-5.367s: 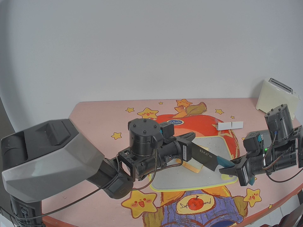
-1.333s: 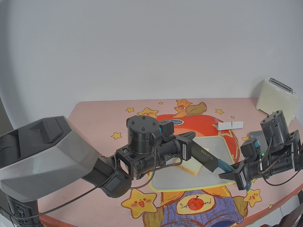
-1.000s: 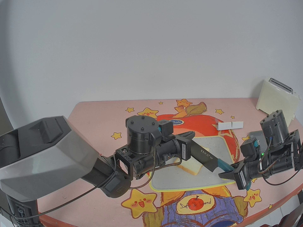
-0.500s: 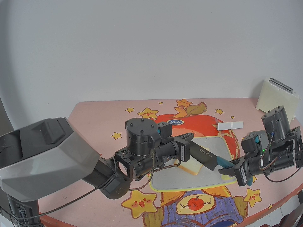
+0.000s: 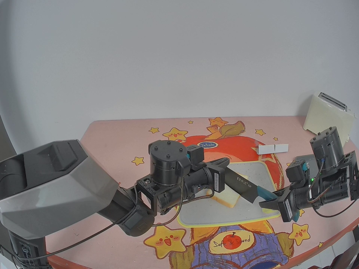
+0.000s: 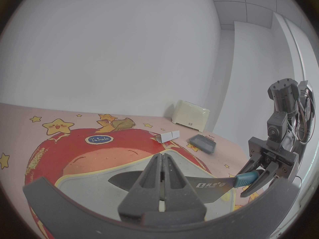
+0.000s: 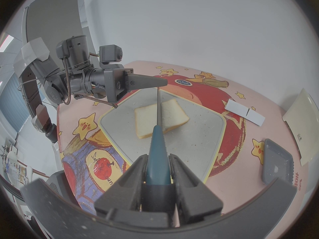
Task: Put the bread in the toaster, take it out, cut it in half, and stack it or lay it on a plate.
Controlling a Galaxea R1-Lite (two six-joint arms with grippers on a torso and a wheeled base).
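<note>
**A:** Starting on your left, what is the dark left gripper doing?

**B:** It is pressing down on the back of the knife's blade near its tip, just past the pale square bread slice, jaws pressed together with nothing between them. So nothing is pinning the slice, which is lying on the white, yellow-rimmed cutting board.

**A:** And the black-bladed knife with the teal handle?

**B:** Its blade is crossing the slice's middle, pressed under that gripper's tips. The right gripper is pinching the handle. I cannot tell whether the edge is biting yet.

**A:** What are you risking?

**B:** If you are sawing, the loose slice is likely to be dragging with the blade, tearing or splitting off-centre. Lifting carelessly could push the blade up against the left gripper and twist the handle in its grip. The small grey rectangular tray and the cream toaster are sitting close together, on your right.
</note>
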